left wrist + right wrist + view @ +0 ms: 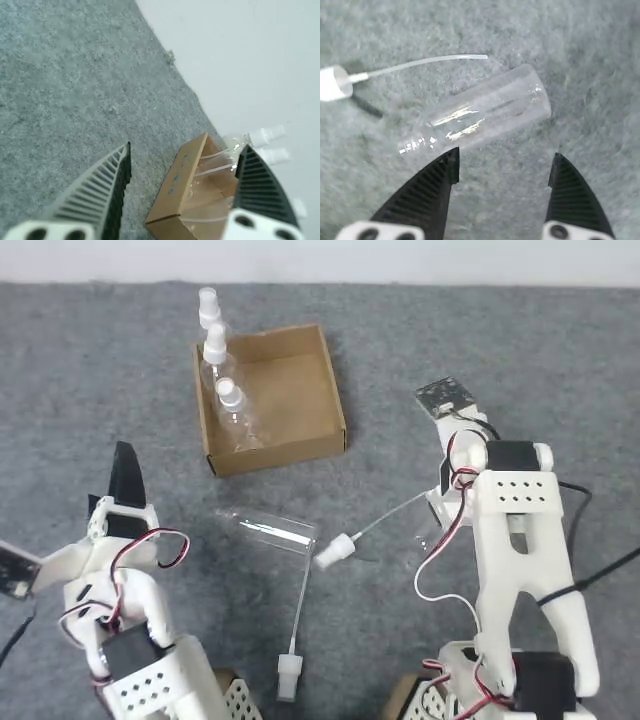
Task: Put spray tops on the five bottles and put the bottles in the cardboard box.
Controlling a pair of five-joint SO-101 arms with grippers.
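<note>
The cardboard box (300,390) stands at the back centre; three capped bottles (238,418) lean along its left side. A bare clear bottle (268,529) lies on the carpet in the middle. Beside it are two loose spray tops, one (335,552) next to it and one (289,676) nearer the front. My right gripper (505,153) is open, hovering just over another bare bottle (485,112), with a spray top (332,82) close by. My left gripper (187,150) is open above the carpet at front left, facing the box (180,195) and its bottles (260,145).
Grey carpet (520,350) covers the whole table, with a pale wall (250,60) behind the box. The right arm's body (515,540) stands over the front right area, with wires looping beside it.
</note>
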